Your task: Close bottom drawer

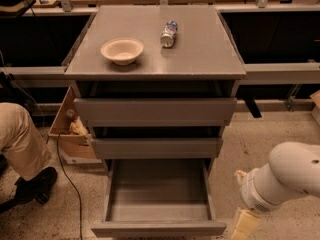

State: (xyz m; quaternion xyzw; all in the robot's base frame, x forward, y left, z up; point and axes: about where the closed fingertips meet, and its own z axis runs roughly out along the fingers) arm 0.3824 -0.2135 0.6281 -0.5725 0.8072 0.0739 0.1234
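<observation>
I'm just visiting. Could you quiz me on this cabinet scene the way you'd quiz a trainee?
1. True or false: the bottom drawer is already shut.
2. Where is the gripper? A) inside the drawer B) low down, right of the drawer's front corner C) up at the top drawer
3. Fill in: on the cabinet top, to the right of the bowl, a ____ lies on its side.
Key: 1 false, it is pulled out; 2 B; 3 can.
</observation>
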